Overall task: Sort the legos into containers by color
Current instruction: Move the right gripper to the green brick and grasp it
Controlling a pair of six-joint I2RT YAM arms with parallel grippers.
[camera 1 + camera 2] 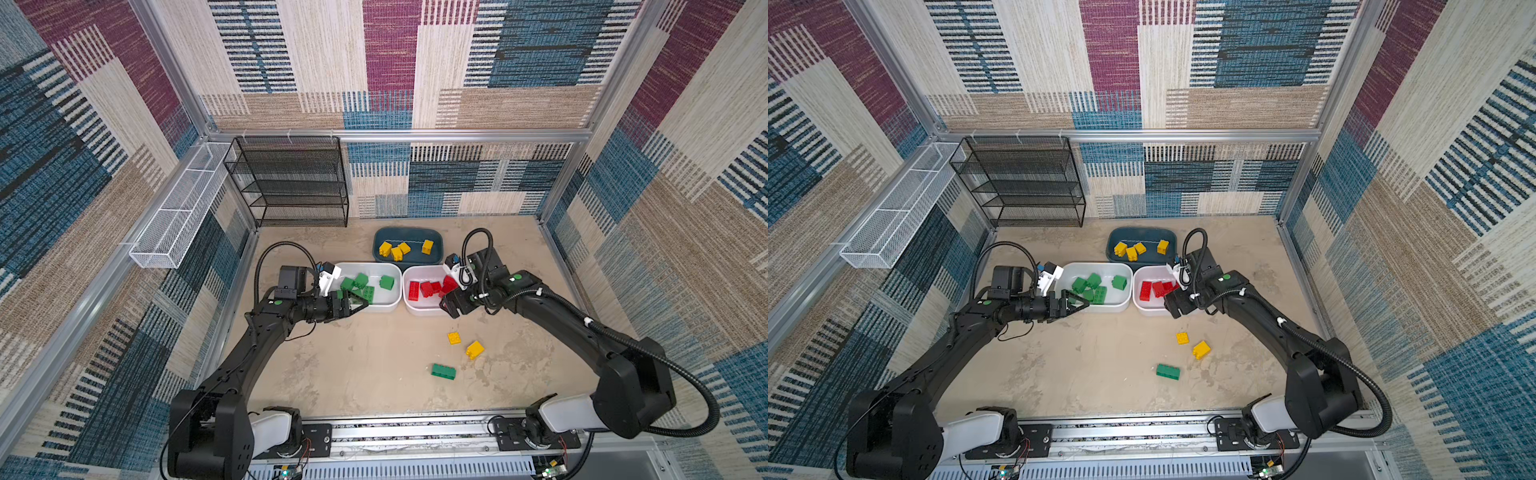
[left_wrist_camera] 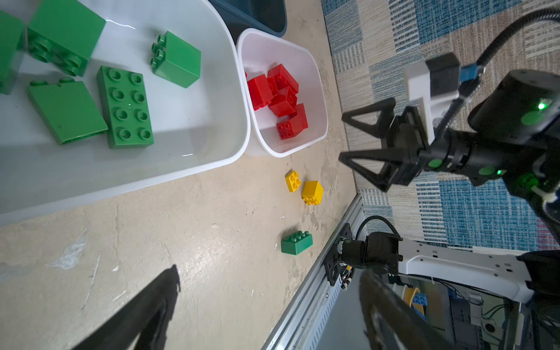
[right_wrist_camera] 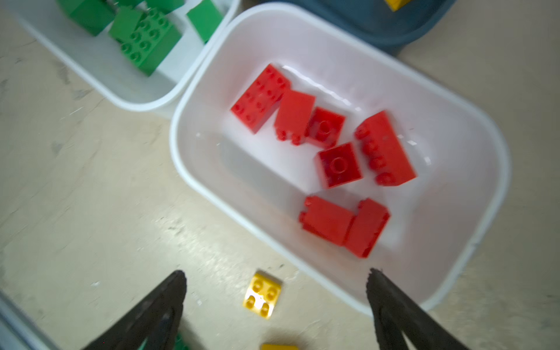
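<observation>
The right arm (image 1: 561, 316) is based on the rail (image 1: 415, 432), elbow out to its own side, and bends in so that its wrist hangs over the near right corner of the red tub (image 1: 417, 311), a white container; the right gripper (image 2: 342, 138) points down over that tub's near rim, jaws spread wide with nothing between them; the left arm (image 1: 257, 345) folds likewise, its forearm level and aimed toward the red tub; the left gripper (image 1: 357, 302) hovers at the near corner of the green tub (image 1: 384, 306) farthest from the red tub, jaws also wide apart and empty; three containers in all: the red tub, the white green tub just beside its left wall, and the teal tub (image 1: 409, 233) just behind it; seven red legos (image 3: 338, 165) lie in the red tub, some on their sides, two upside down; five green legos (image 2: 125, 107) can be counted in the green tub; four yellow legos (image 1: 397, 251) sit in the teal tub; three lie loose on the table (image 1: 353, 374) in front of the red tub: a small yellow square (image 1: 454, 338), studs up, nearest it; a yellow brick (image 1: 474, 349) on its side just beyond; a long green brick (image 1: 443, 371) farthest from it
</observation>
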